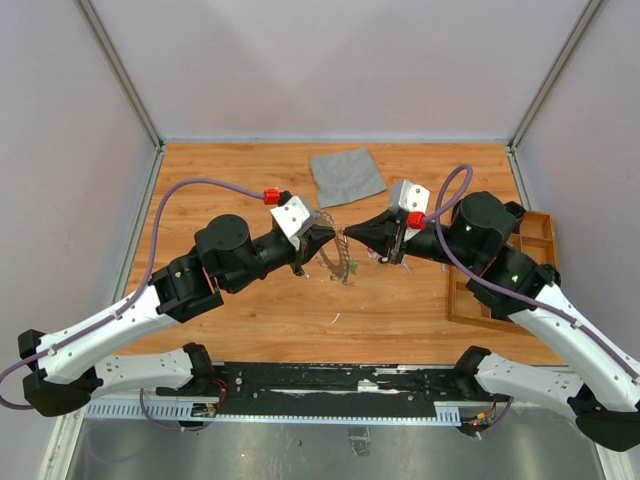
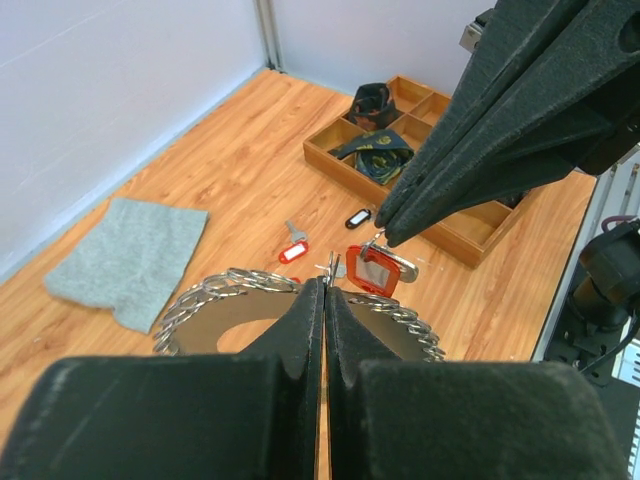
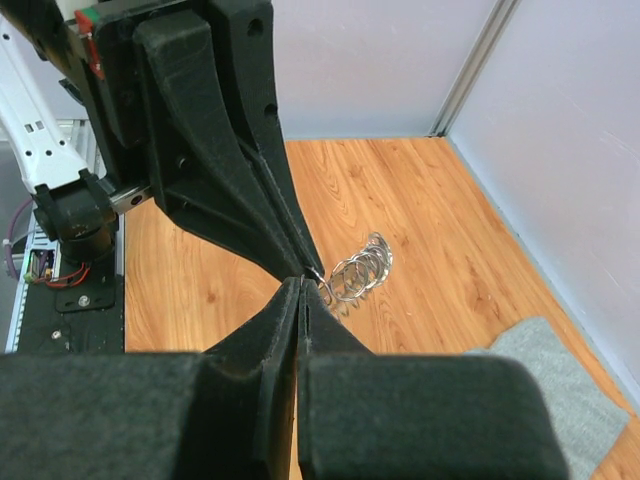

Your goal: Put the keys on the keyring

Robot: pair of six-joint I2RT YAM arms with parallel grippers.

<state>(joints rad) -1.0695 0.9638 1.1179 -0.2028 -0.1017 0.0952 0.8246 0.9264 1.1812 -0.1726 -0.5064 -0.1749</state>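
Left wrist view: near arc of keyring (image 2: pixel 210 295) hidden behind left claw (image 2: pixel 325 300) clamped on it. Metal part of red-tagged key (image 2: pixel 372 270) mostly hidden in pinch of right claw (image 2: pixel 385 235), which also covers far side of wooden tray (image 2: pixel 335 168). Right wrist view: grey cloth (image 3: pixel 560 390) cut by lower right corner. Top view: pale speck (image 1: pixel 335 318) on surface (image 1: pixel 250 320) too small to identify.

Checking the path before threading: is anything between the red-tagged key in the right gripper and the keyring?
Nothing visible. The red-tagged key hangs from the shut right gripper right beside the keyring, whose rim the left gripper pinches. Three loose keys lie on the table beyond, off the path.
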